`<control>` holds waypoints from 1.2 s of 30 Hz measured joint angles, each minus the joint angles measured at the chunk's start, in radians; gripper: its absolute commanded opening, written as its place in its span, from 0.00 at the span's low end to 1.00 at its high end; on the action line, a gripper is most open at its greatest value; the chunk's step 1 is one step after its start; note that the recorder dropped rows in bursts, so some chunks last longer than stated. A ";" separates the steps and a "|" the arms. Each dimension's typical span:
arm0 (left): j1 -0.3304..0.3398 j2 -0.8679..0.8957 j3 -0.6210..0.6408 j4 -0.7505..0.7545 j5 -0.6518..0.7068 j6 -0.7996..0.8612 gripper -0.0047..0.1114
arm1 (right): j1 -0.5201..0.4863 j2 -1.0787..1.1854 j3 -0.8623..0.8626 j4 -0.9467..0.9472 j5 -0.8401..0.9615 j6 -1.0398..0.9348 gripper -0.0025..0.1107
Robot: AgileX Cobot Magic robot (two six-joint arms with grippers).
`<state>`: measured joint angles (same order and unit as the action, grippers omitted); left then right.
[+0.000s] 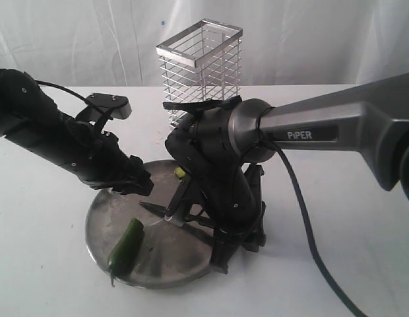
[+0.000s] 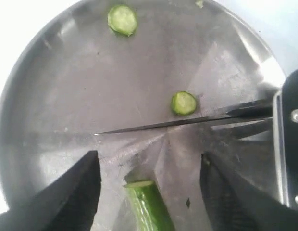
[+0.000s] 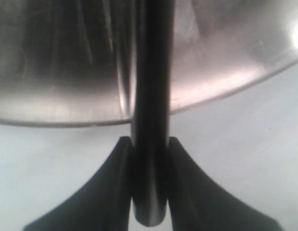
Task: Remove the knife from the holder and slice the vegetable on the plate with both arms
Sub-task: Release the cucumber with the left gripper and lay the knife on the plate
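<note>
Flat matte white tabletop [image 1: 46,264] fills foreground, smooth and plain. Behind it hangs white draped fabric backdrop [image 1: 310,39], softly creased, meeting tabletop's far edge.

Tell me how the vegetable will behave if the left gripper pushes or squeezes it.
The vegetable looks round in section and lies on the smooth steel plate, so a sideways push would probably roll or slide it. Its clean cut end suggests firm, stiff flesh, likely to hold shape under a gentle squeeze. Its glossy skin may be slippery.
</note>
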<state>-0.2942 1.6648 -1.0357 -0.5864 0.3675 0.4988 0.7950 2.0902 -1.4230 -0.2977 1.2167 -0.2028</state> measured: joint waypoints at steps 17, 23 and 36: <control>0.000 -0.144 0.014 0.080 0.071 -0.056 0.59 | -0.019 -0.096 0.000 0.188 -0.026 0.043 0.02; 0.000 -0.245 0.117 0.083 0.067 -0.099 0.58 | -0.107 -0.090 0.000 0.454 -0.211 0.024 0.02; 0.000 -0.500 0.251 0.064 0.041 -0.177 0.58 | -0.161 0.023 0.000 0.748 -0.332 -0.100 0.26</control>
<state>-0.2942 1.1645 -0.7843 -0.5225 0.4085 0.3215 0.6338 2.1135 -1.4230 0.4505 0.8850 -0.3025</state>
